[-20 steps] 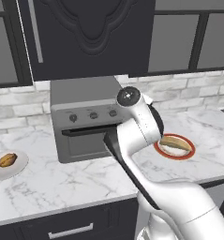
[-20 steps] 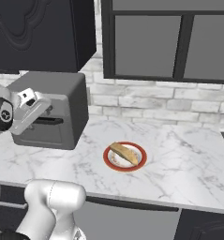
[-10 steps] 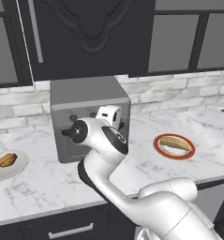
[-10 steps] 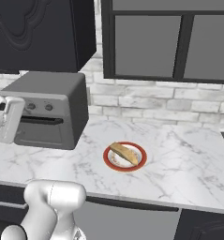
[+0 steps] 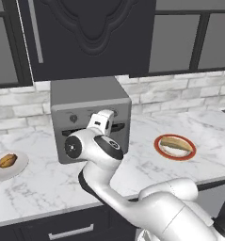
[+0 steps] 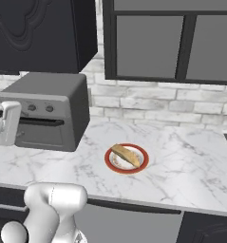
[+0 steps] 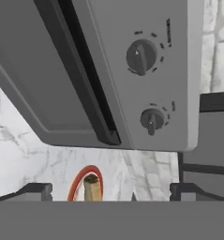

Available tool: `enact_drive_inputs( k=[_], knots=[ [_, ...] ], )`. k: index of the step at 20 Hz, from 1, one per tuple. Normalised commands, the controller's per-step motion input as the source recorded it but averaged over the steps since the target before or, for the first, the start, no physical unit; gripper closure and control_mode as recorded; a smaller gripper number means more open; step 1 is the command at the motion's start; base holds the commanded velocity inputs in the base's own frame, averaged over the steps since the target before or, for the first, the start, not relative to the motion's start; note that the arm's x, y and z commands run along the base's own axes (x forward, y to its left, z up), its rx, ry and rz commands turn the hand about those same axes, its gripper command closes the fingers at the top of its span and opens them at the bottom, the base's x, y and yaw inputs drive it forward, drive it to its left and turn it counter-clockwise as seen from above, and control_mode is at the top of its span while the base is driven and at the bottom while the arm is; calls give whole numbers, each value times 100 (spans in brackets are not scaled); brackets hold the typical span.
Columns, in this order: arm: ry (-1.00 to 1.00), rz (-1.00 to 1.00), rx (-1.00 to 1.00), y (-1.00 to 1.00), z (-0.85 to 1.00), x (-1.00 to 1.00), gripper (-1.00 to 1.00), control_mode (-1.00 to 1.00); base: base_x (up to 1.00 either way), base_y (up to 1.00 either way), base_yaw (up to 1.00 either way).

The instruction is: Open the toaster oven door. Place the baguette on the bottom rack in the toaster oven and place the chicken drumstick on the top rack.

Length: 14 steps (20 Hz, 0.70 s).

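The grey toaster oven [image 5: 90, 106] stands at the back of the counter, its door [image 7: 38, 93] closed with the black bar handle [image 7: 85, 79] across it. Both the bottom rack and the top rack are hidden behind the door. My gripper [image 7: 111, 190] hangs open and empty just in front of the oven face [image 6: 36, 121], close to the knobs [image 7: 141, 56]. The baguette [image 5: 175, 143] lies on a red-rimmed plate [image 6: 142, 163] to the right of the oven. The chicken drumstick [image 5: 4, 161] rests on a white plate [image 5: 20, 168] to the left.
Dark wall cabinets [image 5: 90, 33] hang above the oven. A brick backsplash [image 6: 181, 107] runs behind the marble counter [image 6: 181, 161]. The counter's front edge [image 5: 43, 214] sits above a drawer. My own arm [image 5: 95, 155] stands between the camera and the oven front.
The arm has swung left across the oven front, and the hand now sits right at the oven's face. The jaws stayed open. Oven, plates and food have not moved.
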Motion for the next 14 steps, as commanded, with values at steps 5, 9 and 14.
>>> enact_drive_inputs(
  k=[5,9,14],
  knots=[
    [-4,0,0,31,-16,30,-100,-100,0,0,0],
    [-2,-3,0,24,-13,39,-100,-100,0,0,0],
    [0,-1,0,26,-22,42,-100,-100,0,0,0]
  ],
)
